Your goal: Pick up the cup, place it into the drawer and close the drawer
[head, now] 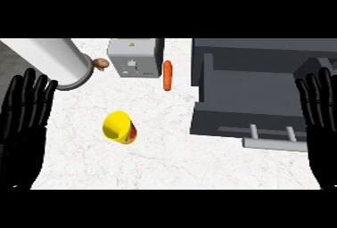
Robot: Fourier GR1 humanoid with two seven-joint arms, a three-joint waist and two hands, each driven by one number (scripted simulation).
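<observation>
The yellow cup (119, 128) stands on the white marbled tabletop (164, 164), left of centre and towards the near side, its open mouth tilted to the left and a red patch showing on its right wall. Nothing touches it. To its right, well apart, the dark grey drawer (247, 89) stands pulled open, with a pale bar handle (273, 143) on its near front. At the far side sits a grey toaster (135, 58), with an orange carrot (168, 75) lying just beside it on the right and a small brown mushroom (100, 64) on the left. A large white cylinder (56, 60) slants in from the far left corner. The left hand (25, 116) rests at the left edge, fingers straight and upward, holding nothing. The right hand (318, 116) rests likewise at the right edge, fingers extended and empty.
</observation>
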